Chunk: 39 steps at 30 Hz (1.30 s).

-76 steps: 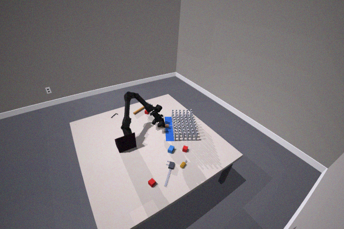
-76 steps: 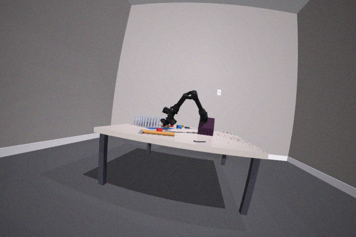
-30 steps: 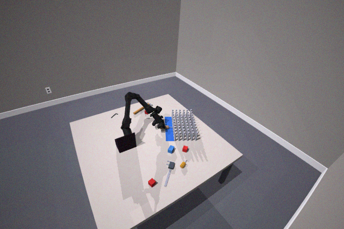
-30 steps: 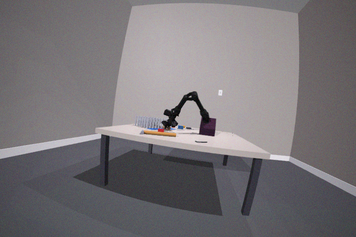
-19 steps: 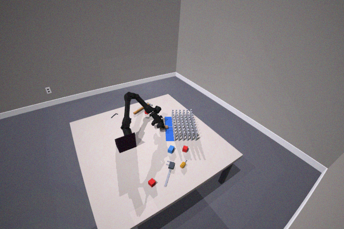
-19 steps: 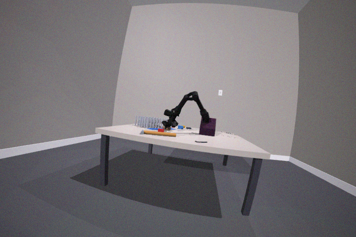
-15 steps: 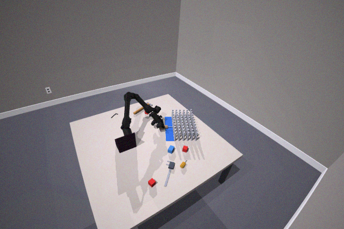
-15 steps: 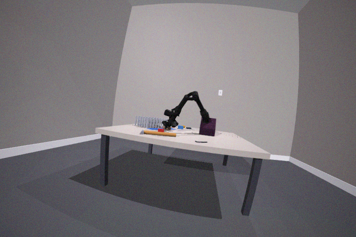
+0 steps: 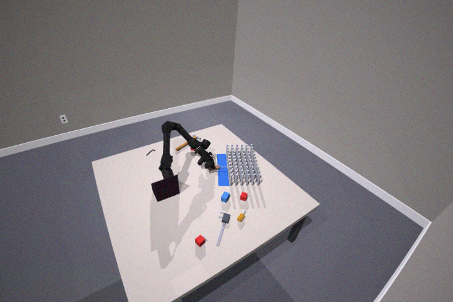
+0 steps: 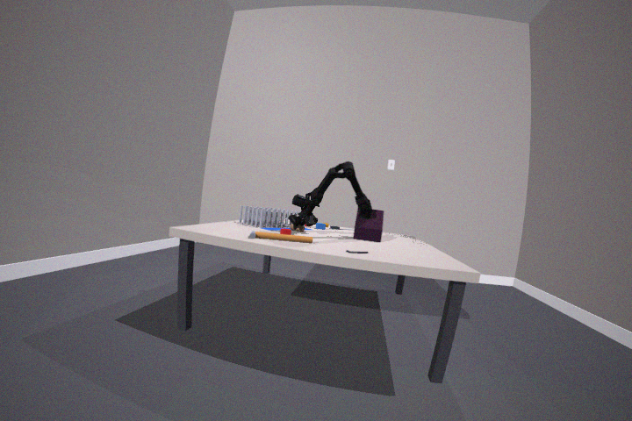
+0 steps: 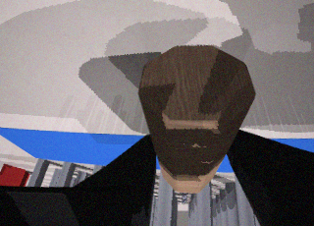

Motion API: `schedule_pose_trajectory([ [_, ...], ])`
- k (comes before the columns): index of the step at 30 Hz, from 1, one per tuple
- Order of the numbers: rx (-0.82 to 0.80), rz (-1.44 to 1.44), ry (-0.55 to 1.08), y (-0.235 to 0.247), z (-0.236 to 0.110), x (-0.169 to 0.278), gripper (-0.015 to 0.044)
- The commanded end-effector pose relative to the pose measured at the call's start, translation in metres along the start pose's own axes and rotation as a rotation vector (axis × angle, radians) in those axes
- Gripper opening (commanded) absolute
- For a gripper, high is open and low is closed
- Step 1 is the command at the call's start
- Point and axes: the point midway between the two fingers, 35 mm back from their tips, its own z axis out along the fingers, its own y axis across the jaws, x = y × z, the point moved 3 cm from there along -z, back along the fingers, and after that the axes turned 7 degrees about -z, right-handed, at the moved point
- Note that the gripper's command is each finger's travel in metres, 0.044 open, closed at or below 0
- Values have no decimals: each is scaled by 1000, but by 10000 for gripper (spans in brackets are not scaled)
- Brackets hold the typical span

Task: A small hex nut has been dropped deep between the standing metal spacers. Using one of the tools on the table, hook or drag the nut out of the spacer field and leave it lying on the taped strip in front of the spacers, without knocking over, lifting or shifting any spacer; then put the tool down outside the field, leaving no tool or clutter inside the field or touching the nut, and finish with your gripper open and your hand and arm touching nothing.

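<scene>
Top view. One jointed black robot arm (image 9: pixel 166 147) (image 10: pixel 321 186), mounted at one dark purple-black box (image 9: pixel 165 189) (image 10: pixel 369 227) on one pale table (image 9: pixel 127 220) (image 10: pixel 421 260) (image 11: pixel 39 49). One black parallel-jaw gripper (image 9: pixel 214 167) (image 10: pixel 295 226) (image 11: pixel 188 139), clamped on one brown wooden tool handle (image 9: pixel 217 166) (image 10: pixel 299 228) (image 11: pixel 196 88); its thin pale shaft (image 9: pixel 223 167) crosses one flat blue taped strip (image 9: pixel 223 179) (image 10: pixel 272 229) (image 11: pixel 64 146) towards the upright grey metal spacers (image 9: pixel 247 178) (image 10: pixel 263 217) (image 11: pixel 61 177). Spacers: many, in ranks, too dense to count surely. Red cubes: three (image 9: pixel 199 240), one partly hidden beneath the arm. One blue cube (image 9: pixel 225 197) (image 10: pixel 320 226). One grey caliper with dark slider (image 9: pixel 225 218). One yellow-handled screwdriver (image 9: pixel 240 217). One hammer with orange wooden handle (image 9: pixel 182 146) (image 10: pixel 284 238). One bent black hex key (image 9: pixel 150 152) (image 10: pixel 357 252). Hex nut: position cannot be told.

Exterior view. Table legs: four (image 10: pixel 185 285), against one in the top view. Hammer and hex key nearest; one red cube (image 10: pixel 285 231) plain behind the hammer.

Wrist view. Gives what the others are too distant for: the handle's faceted butt, wood grain visible, between two black fingers. Strip and spacers lie beyond; one red cube (image 11: pixel 14 175) at the left edge.
</scene>
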Motion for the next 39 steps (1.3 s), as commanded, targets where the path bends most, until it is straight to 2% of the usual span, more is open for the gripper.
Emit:
schedule_pose_trajectory([
  [1,3,3,-3,-1,-4,-4,0],
  [39,2,5,-5,-3,-19,-27,0],
])
